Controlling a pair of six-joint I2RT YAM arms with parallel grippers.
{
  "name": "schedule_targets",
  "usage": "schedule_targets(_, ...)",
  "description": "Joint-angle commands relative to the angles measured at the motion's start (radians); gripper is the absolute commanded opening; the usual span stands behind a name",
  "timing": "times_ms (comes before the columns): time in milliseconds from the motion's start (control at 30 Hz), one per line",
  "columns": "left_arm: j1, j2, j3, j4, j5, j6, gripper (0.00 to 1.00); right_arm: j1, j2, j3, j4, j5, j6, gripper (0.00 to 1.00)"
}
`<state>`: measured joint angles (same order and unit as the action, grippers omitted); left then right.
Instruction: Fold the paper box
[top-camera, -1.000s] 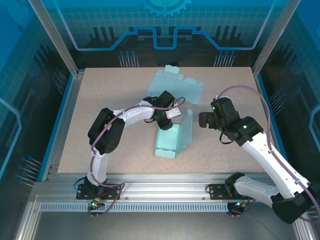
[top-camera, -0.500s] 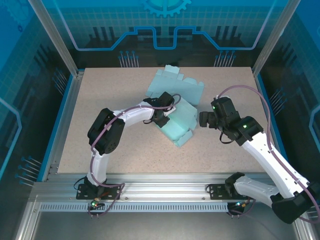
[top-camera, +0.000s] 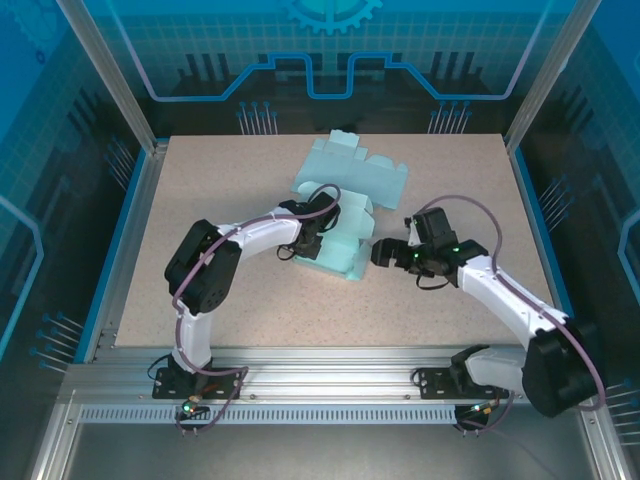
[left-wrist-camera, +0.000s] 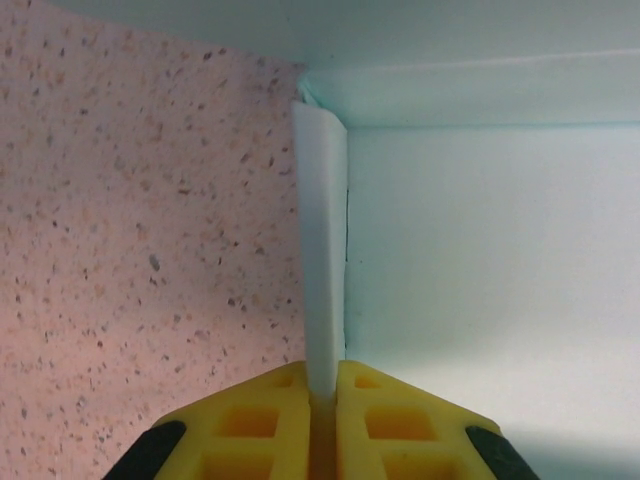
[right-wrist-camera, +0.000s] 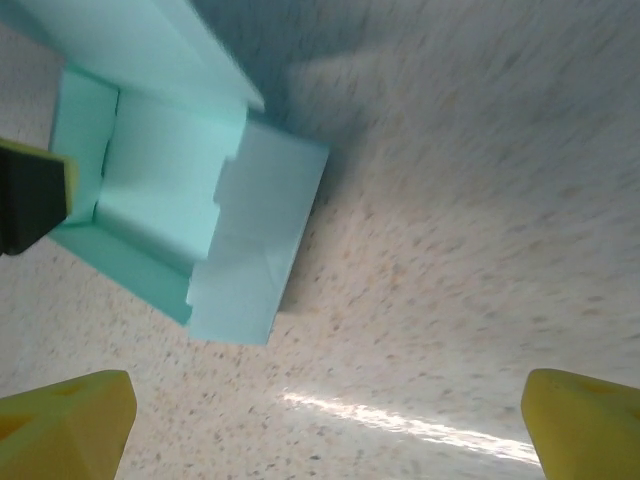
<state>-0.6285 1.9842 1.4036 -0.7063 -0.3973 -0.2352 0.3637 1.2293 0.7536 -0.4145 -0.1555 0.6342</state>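
Note:
The light teal paper box (top-camera: 347, 240) lies partly folded at the table's middle, and its flat panels (top-camera: 365, 172) stretch toward the back. My left gripper (top-camera: 320, 240) is at the box's left side. In the left wrist view it (left-wrist-camera: 322, 385) is shut on a thin upright wall of the box (left-wrist-camera: 324, 250). My right gripper (top-camera: 379, 254) hovers just right of the box, jaws wide open. In the right wrist view its yellow fingertips (right-wrist-camera: 70, 410) stand far apart with bare table between them, and the box (right-wrist-camera: 215, 235) lies up and to the left.
The speckled table (top-camera: 220, 190) has free room on the left, right and front. Metal posts and blue walls ring the table. A dark finger of the left gripper (right-wrist-camera: 30, 195) shows at the left edge of the right wrist view.
The left gripper has shut on the box wall and drawn the box back and left. The right arm has swung left and lower, up to the box.

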Motion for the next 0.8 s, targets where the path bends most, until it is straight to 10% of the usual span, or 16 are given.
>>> schedule_targets(0, 0.006, -0.023, -0.028, -0.071, -0.023, -0.065, 0.12, 0.0, 0.038, -0.027, 0.232, -0.166, 0.084, 0.98)
schedule_targets(767, 0.007, -0.015, -0.037, -0.05, -0.011, -0.085, 0.12, 0.032, 0.454, 0.019, 0.609, -0.349, 0.198, 0.86)
